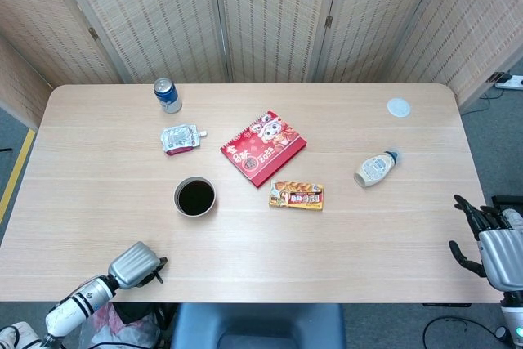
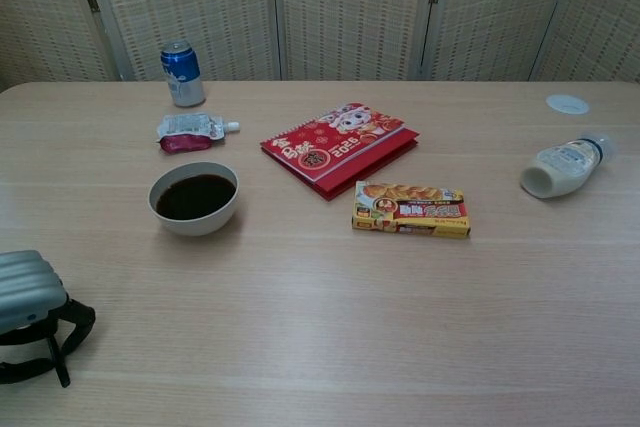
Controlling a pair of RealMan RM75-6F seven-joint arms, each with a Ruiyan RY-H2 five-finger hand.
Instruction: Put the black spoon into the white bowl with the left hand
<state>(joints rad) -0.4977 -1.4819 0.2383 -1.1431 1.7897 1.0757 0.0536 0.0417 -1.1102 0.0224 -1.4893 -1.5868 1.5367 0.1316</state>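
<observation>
The white bowl [image 1: 195, 197] [image 2: 194, 198] stands left of centre on the table, and its inside looks uniformly dark. I cannot make out a black spoon in either view, neither on the table nor against the bowl's dark inside. My left hand [image 1: 136, 265] [image 2: 30, 313] rests on the table just inside the near left edge, well short of the bowl, its dark fingers [image 2: 72, 322] apart and slanting down with nothing in them. Off the table's right edge, my right hand [image 1: 489, 234] holds nothing and has its fingers spread.
A blue can [image 1: 167, 95], a foil pouch [image 1: 181, 139], a red booklet [image 1: 263, 147], a yellow snack box [image 1: 297, 195], a lying white bottle [image 1: 374, 169] and a small white lid [image 1: 398, 107] are spread over the table [image 1: 343, 243]. Woven screens stand behind it.
</observation>
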